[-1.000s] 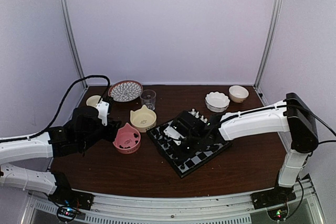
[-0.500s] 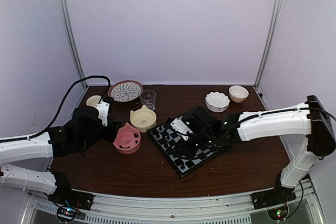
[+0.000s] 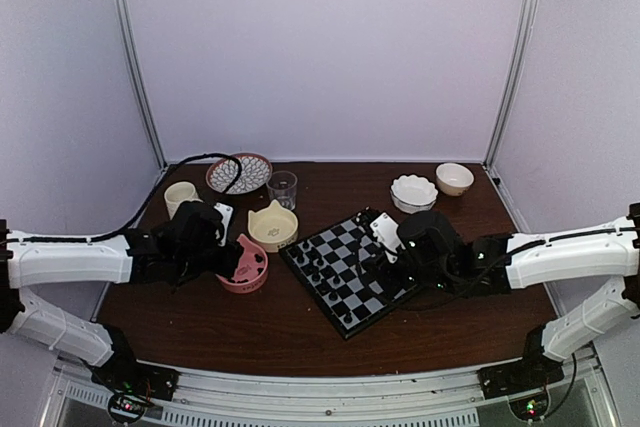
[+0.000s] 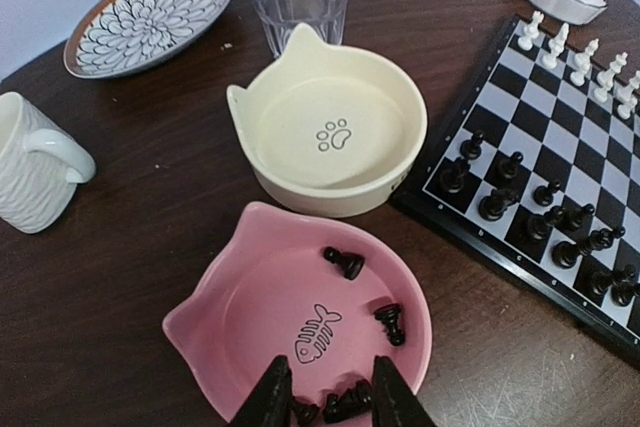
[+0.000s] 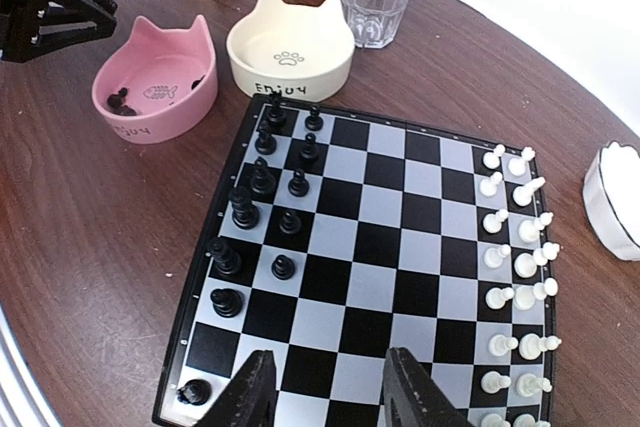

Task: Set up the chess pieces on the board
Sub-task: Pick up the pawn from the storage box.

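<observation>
Since the tiny black plastic chessmen [image 4: 347, 263] look light and slippery, we'd pinch mid-stem; left fingers [image 4: 268, 399] and right fingers [image 5: 250, 392] stand apart.

1. A robotics test booth is indicated: plain white walls [image 3: 320, 47] are framed by metal posts [image 3: 135, 57].
2. A left arm [image 3: 70, 259] and a right arm [image 3: 570, 252] are mounted on a metal rail [image 3: 330, 389] at a dark wooden table [image 3: 280, 332].
3. A black cable [image 3: 200, 158] is left exposed.

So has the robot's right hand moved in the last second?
Yes. Seen from above, the right hand has pulled back to the right, from over the chessboard's left half toward its right side. The chessboard itself stayed put.
</observation>
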